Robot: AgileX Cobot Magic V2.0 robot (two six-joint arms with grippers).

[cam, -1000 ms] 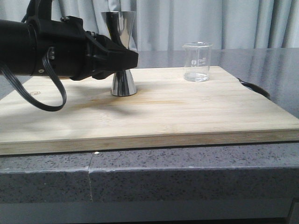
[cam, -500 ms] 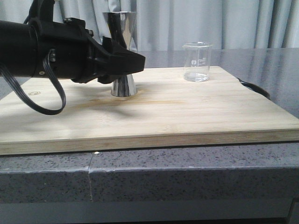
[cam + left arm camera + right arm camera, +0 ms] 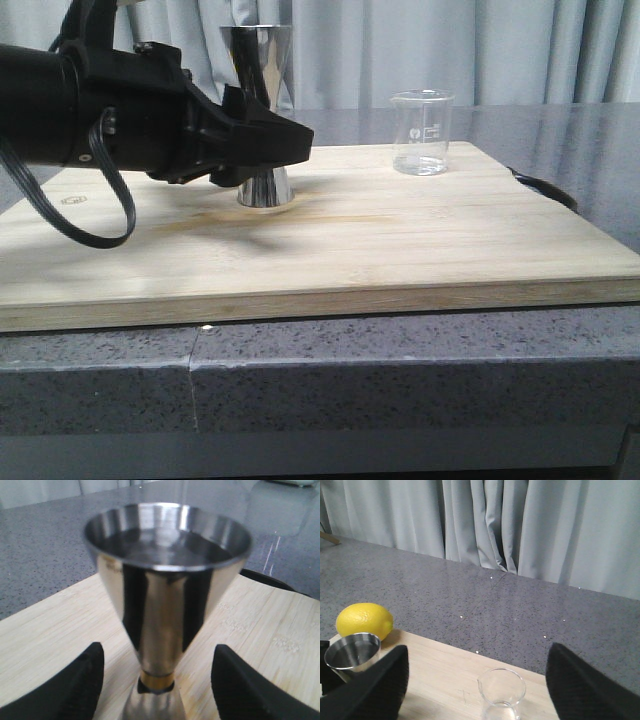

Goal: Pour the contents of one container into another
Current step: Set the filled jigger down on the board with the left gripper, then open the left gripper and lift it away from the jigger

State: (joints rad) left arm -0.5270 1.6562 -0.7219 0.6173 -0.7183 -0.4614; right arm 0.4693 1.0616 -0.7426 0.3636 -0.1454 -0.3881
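Observation:
The steel jigger [image 3: 256,55] stands upright on the left half of the bamboo board [image 3: 400,240]. My left gripper [image 3: 287,140] is open, with its black fingers [image 3: 75,690] on either side of the jigger [image 3: 167,595] at its narrow waist, gaps showing on both sides. The clear glass beaker [image 3: 422,132] stands upright at the board's far right, untouched. In the right wrist view the beaker [image 3: 501,687] lies ahead of my open right gripper [image 3: 477,680], apart from both fingers. The right arm is outside the front view.
A yellow lemon [image 3: 364,620] lies to the left of the jigger [image 3: 352,652] at the board's far edge. A black cable [image 3: 545,188] curves off the board's right side. Grey speckled counter and curtains lie beyond.
My left gripper has opened wider around the jigger's waist. Jigger and beaker have not moved.

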